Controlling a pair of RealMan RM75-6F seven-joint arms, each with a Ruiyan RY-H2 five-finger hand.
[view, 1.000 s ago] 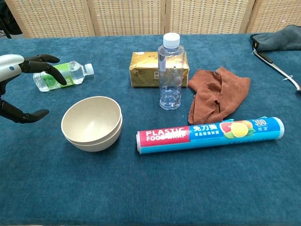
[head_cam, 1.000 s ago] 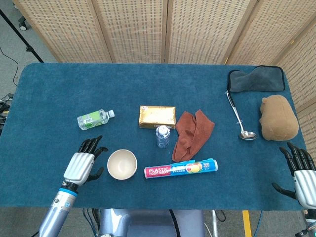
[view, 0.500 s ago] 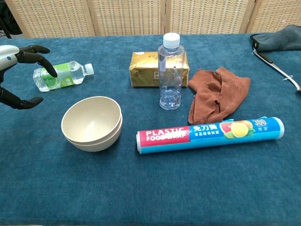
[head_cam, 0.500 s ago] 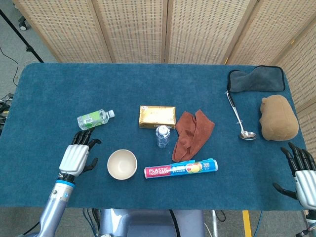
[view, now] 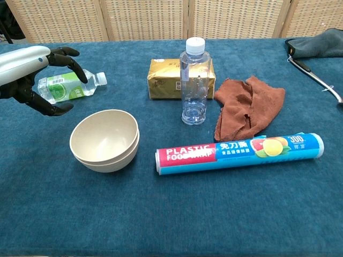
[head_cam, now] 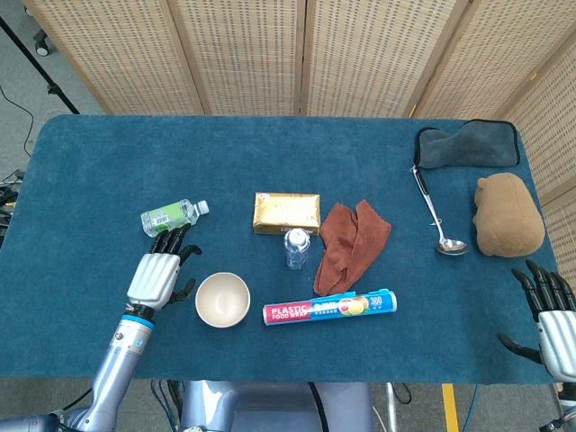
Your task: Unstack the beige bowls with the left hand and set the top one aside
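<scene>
Two beige bowls (head_cam: 222, 299) (view: 105, 140) sit nested on the blue table, front left of centre. My left hand (head_cam: 160, 272) (view: 37, 72) hovers just left of the stack, fingers spread and holding nothing. In the chest view its fingers (view: 65, 60) reach over a lying green-label bottle. My right hand (head_cam: 551, 310) hovers open at the table's front right corner, far from the bowls.
A green-label bottle (head_cam: 173, 216) (view: 68, 85) lies behind my left hand. Right of the bowls: upright clear bottle (head_cam: 297, 247) (view: 194, 81), gold packet (head_cam: 286, 212), brown cloth (head_cam: 352, 244), plastic wrap box (head_cam: 329, 308) (view: 239, 151). Ladle (head_cam: 438, 214), grey cloth (head_cam: 465, 147), brown plush (head_cam: 508, 214) far right.
My left hand has moved right and forward toward the bowls, staying open. The bowls and my right hand have not moved.
</scene>
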